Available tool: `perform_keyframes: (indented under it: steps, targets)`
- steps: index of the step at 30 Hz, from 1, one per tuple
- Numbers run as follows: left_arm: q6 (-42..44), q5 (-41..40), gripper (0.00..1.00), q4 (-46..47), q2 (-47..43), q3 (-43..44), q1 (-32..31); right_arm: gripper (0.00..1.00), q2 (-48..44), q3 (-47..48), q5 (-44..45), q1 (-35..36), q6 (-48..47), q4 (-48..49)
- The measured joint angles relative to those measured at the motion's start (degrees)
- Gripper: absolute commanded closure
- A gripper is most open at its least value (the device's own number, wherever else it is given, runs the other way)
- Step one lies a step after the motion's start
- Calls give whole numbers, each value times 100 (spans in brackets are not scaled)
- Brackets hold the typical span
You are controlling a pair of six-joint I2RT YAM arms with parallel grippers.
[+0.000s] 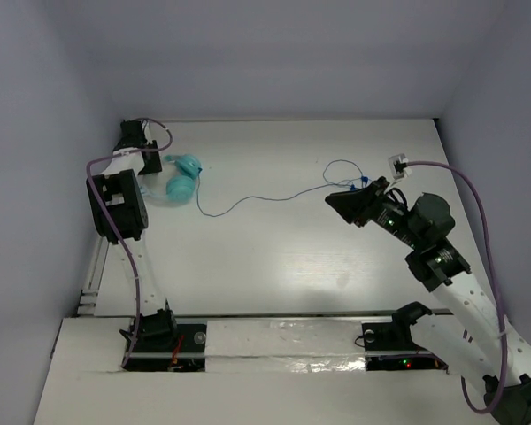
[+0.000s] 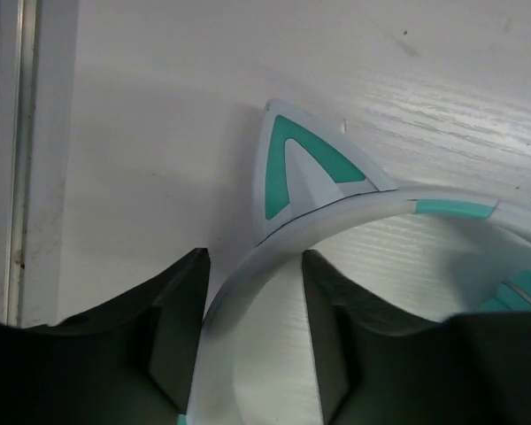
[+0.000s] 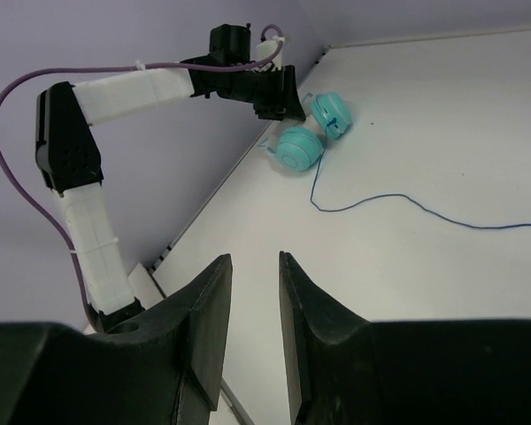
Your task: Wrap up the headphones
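Note:
The teal headphones (image 1: 182, 177) lie at the far left of the table, both round earcups side by side; they also show in the right wrist view (image 3: 310, 133). My left gripper (image 1: 152, 166) is down over their pale headband (image 2: 354, 217). In the left wrist view its jaws (image 2: 252, 266) stand open on either side of the band, which runs close along the left finger, below a cat-ear point (image 2: 301, 173). The thin dark-blue cord (image 1: 265, 198) trails right across the table to a loop and plug (image 1: 361, 180). My right gripper (image 1: 341, 202) hovers just below that plug end, narrowly open and empty (image 3: 255, 261).
Purple robot cables (image 1: 478, 204) loop over the left arm (image 1: 115, 221) and the right arm. A small white connector (image 1: 398, 163) sits at the far right. Walls close the table at the back and sides. A metal rail (image 1: 93, 266) runs along the left edge.

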Motion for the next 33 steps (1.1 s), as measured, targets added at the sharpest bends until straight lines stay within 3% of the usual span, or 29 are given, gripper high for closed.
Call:
perform_keyframes:
  steps: [6, 9, 10, 11, 14, 33]
  targets:
    - [109, 149, 99, 96, 24, -114, 20, 66, 133, 0, 7, 0, -2, 0]
    - [-48, 229, 100, 310, -70, -297, 26, 66, 142, 0, 22, 0, -4, 0]
    - [-72, 236, 97, 363, -101, -372, 26, 66, 138, 0, 24, 0, -4, 0]
    - [-98, 251, 80, 415, -140, -439, 28, 66, 138, 0, 24, 0, -7, 0]
    - [-116, 284, 61, 448, -269, -627, 26, 66, 101, 0, 26, -2, -17, -11]
    - [-518, 354, 61, 603, -940, -1637, 22, 68, -57, -4, -4, 0, -17, 7]
